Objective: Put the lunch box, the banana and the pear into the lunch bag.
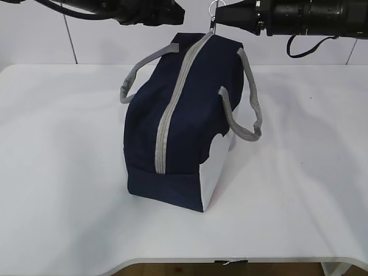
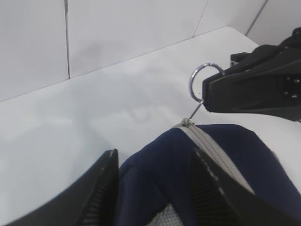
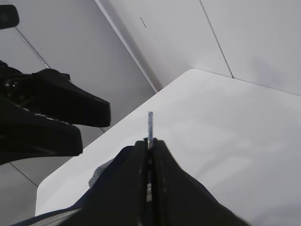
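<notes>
The tall navy-blue fabric lunch bag (image 1: 190, 126) stands near the table's (image 1: 69, 172) middle, zipper closed. The right gripper (image 2: 207, 96) is clamped on the silver ring pull (image 2: 200, 80); the left gripper (image 2: 155, 183) has its fingers apart just short of the bag's top end

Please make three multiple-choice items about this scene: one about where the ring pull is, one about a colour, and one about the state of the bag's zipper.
1. Where is the ring pull?
A. Lying on the table
B. At the far top end of the lunch bag, pinched in the right gripper
C. Hanging at the near end of the bag

2. What colour are the handles?
A. Grey
B. Red
C. White

3. What is the state of the zipper?
A. Fully open
B. Half open
C. Closed along the visible length

Key: 1 B, the left wrist view shows the ring in the shut gripper; 2 A, both straps look grey; 3 C, no gap shows along the strip.
</notes>
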`<state>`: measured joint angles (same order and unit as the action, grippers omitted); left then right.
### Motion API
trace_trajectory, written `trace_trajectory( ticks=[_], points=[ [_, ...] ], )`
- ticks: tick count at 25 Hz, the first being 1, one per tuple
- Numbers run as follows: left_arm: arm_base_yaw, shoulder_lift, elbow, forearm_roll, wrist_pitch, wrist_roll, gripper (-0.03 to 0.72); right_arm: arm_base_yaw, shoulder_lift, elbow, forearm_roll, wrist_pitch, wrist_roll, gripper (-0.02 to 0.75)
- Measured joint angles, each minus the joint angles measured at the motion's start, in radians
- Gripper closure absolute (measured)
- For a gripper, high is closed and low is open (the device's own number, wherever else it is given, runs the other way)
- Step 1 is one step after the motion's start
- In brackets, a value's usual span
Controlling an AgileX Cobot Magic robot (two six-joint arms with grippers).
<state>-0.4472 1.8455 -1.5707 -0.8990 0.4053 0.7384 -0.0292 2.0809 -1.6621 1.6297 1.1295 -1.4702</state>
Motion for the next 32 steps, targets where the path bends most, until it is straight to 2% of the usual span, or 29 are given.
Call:
trace_trajectory(
  ticks=[19, 22, 25, 27, 32],
  points=[
    [0.0, 0.107, -0.038, -0.065, 0.027, 0.0, 0.32, 0.0, 0.0, 0.0, -0.001, 0.005, 0.004, 0.731],
    [0.0, 0.115, -0.039, -0.069, 0.029, 0.0, 0.391, 0.0, 0.0, 0.0, -0.005, 0.005, 0.006, 0.731],
    [0.0, 0.118, -0.044, -0.07, 0.036, 0.0, 0.566, 0.0, 0.0, 0.0, -0.008, 0.005, 0.006, 0.731],
    [0.0, 0.118, -0.052, -0.07, 0.05, 0.0, 0.648, 0.0, 0.0, 0.0, -0.008, 0.005, 0.006, 0.731],
    [0.0, 0.118, -0.114, -0.056, 0.127, 0.0, 0.673, 0.0, -0.002, -0.002, -0.008, -0.002, 0.008, 0.731]
  ],
)
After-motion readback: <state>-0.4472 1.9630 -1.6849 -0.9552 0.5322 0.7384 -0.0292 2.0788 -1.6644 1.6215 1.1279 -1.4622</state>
